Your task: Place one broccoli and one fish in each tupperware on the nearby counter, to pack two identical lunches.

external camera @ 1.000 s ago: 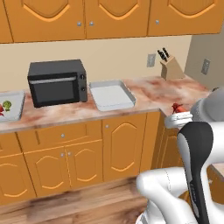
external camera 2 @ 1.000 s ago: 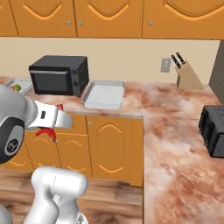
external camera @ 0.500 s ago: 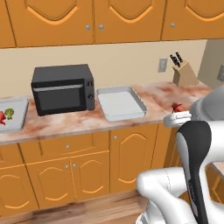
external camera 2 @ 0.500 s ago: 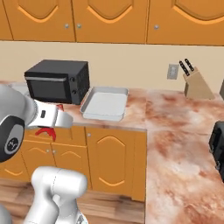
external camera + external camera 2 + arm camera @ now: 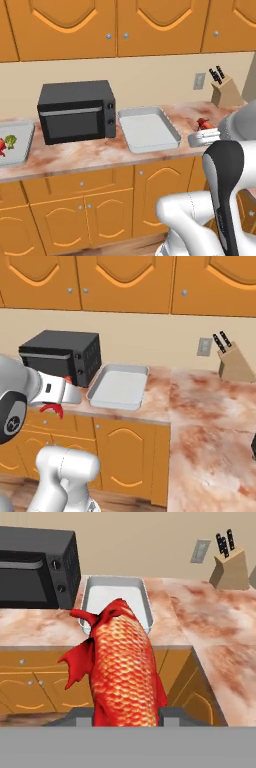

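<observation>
My gripper [image 5: 124, 717] is shut on a red-orange scaly fish [image 5: 122, 672], which stands up between the dark fingers [image 5: 172, 714]. From the left base view the gripper [image 5: 202, 134] hangs at the right with the fish [image 5: 202, 123] showing as a red bit over the counter [image 5: 90, 152]. In the right base view the fish [image 5: 51, 408] hangs red under the gripper [image 5: 56, 402], in front of the cabinets. An empty grey tupperware [image 5: 149, 129] [image 5: 119, 387] [image 5: 116, 599] lies beside the oven. A second tupperware [image 5: 15, 145] at the far left holds a broccoli [image 5: 10, 141] and something red.
A black toaster oven [image 5: 76, 111] [image 5: 60, 356] stands on the counter left of the empty tupperware. A knife block [image 5: 220, 87] [image 5: 231, 361] sits by the back wall near an outlet. The counter turns a corner and runs toward me on the right [image 5: 210, 421]. Orange cabinets are below and above.
The base has driven closer to the counter, so the oven and the tupperware have grown and slid across both base views. The fish stays held in the gripper.
</observation>
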Robot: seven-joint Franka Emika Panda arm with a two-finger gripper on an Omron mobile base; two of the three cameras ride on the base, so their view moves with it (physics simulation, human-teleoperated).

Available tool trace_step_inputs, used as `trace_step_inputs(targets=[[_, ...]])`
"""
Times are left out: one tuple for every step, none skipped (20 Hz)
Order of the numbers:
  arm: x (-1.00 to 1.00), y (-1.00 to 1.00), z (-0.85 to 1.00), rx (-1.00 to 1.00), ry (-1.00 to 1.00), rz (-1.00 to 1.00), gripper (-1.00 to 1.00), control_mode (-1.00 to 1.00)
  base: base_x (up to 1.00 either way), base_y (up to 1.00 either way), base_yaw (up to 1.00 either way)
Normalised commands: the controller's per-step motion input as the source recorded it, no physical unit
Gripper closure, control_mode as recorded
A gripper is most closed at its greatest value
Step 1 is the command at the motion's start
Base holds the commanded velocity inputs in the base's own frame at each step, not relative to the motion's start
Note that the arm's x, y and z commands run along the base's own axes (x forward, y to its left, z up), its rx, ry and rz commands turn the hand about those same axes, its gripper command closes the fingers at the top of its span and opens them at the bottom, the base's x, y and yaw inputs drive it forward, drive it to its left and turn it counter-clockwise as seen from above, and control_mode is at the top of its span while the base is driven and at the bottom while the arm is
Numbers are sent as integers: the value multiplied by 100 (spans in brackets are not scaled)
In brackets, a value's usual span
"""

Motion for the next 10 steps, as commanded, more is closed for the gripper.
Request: trace_step_inputs(targets=[[0,0,0,0,0,0,100,100,100,0,0],[0,0,0,0,0,0,100,100,98,0,0],[0,0,0,0,0,0,100,100,61,0,2],[0,0,0,0,0,0,100,100,25,4,3],[0,0,0,0,0,0,100,100,2,9,3],[0,0,0,0,0,0,100,100,0,14,3],[0,0,0,0,0,0,100,100,0,19,2],[0,0,0,0,0,0,100,100,0,18,1],[0,0,0,0,0,0,100,100,0,19,1],[0,0,0,0,0,0,100,100,9,13,0]])
